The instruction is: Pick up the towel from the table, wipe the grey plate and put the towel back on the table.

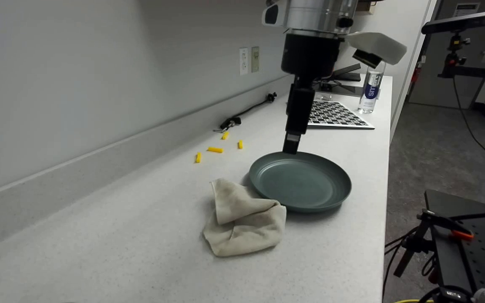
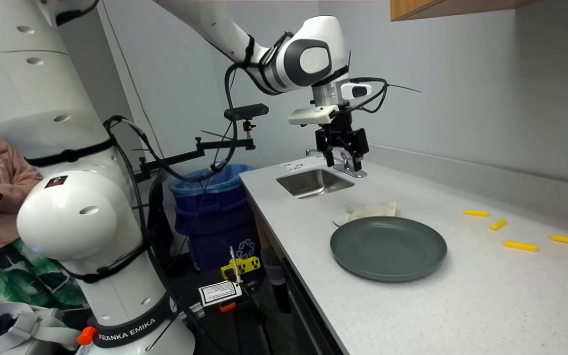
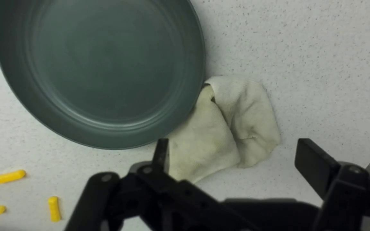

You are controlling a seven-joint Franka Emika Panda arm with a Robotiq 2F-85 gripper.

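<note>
The beige towel point(image 1: 246, 225) lies crumpled and folded on the white table point(image 1: 133, 240), beside the plate's edge. It also shows in the wrist view point(image 3: 210, 141) and partly behind the plate in an exterior view point(image 2: 372, 211). The grey-green plate point(image 1: 301, 182) lies flat on the table, bare inside; it fills the upper left of the wrist view point(image 3: 108, 64). My gripper point(image 3: 234, 149) is open and empty, fingers wide apart. It hangs above the table, pointing down, apart from the towel and plate in both exterior views point(image 1: 291, 145) point(image 2: 343, 163).
Several yellow pieces point(image 1: 215, 150) lie near the wall side. A black cable point(image 1: 251, 111) lies along the wall. A checkered board point(image 1: 337, 114) and a water bottle point(image 1: 370, 92) stand farther along the table. A sink point(image 2: 313, 183) is set into the counter.
</note>
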